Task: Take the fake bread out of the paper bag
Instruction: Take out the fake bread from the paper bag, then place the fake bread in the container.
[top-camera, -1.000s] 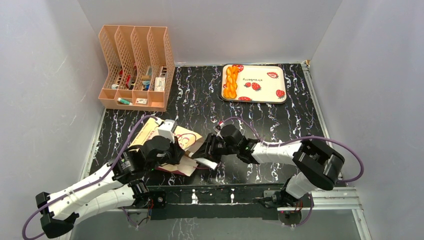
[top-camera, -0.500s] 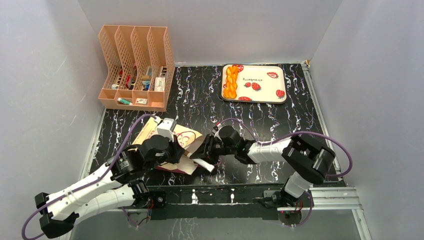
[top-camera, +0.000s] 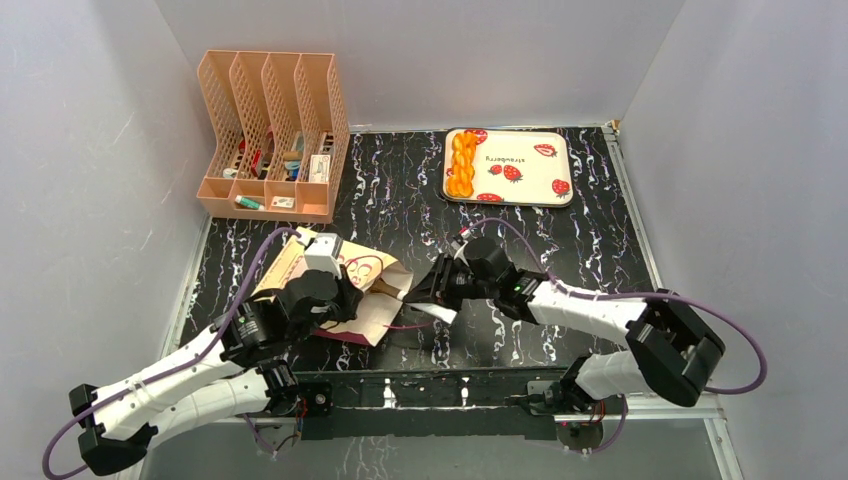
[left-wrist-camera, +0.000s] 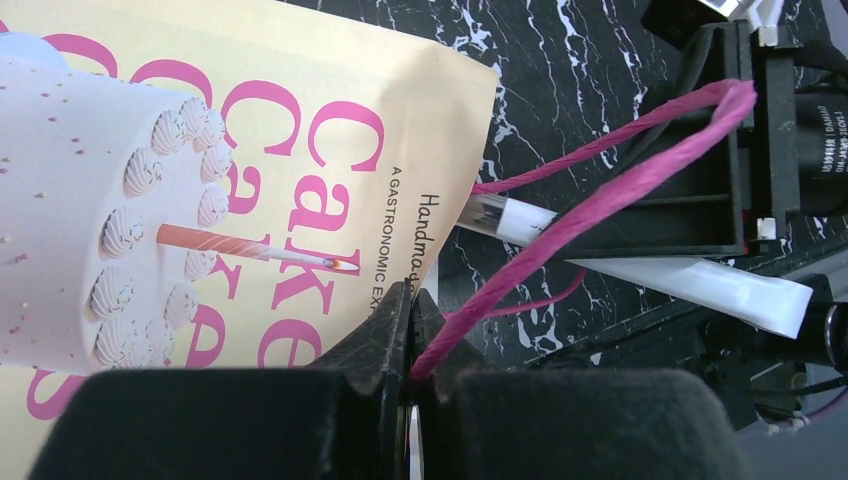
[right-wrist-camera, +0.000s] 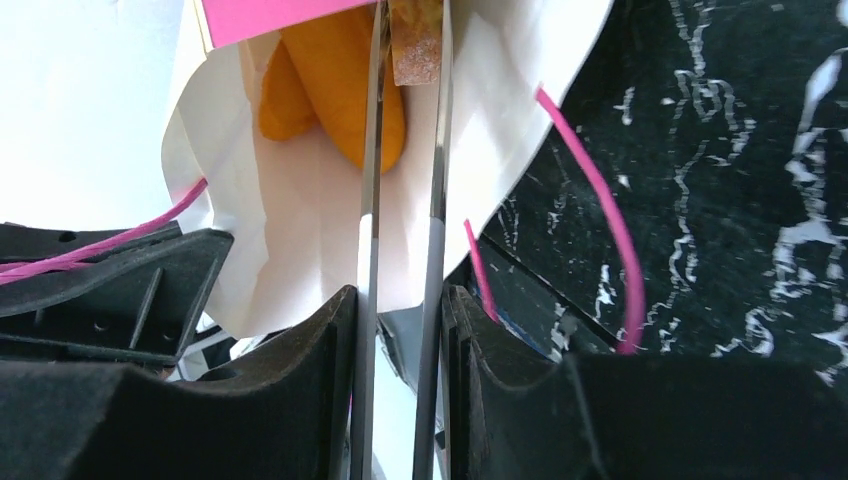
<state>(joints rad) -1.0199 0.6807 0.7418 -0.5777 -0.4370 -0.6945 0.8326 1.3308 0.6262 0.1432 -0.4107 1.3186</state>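
The paper bag lies on its side at the near left; its cream "Cakes" face fills the left wrist view. My left gripper is shut on the bag's magenta cord handle. My right gripper is shut on thin metal tongs that reach to the bag's mouth. The tong tips pinch a brownish piece of fake bread. An orange pastry lies just inside the white bag lining. A braided loaf lies on the strawberry tray.
A peach plastic file rack with small items stands at the back left. The tray sits at the back centre-right. Grey walls close in both sides, and a metal rail runs along the near edge.
My right gripper first pushed left towards the bag, then drew back to the right with the tongs. The bag's mouth shifted slightly up and right. The left gripper kept its hold.
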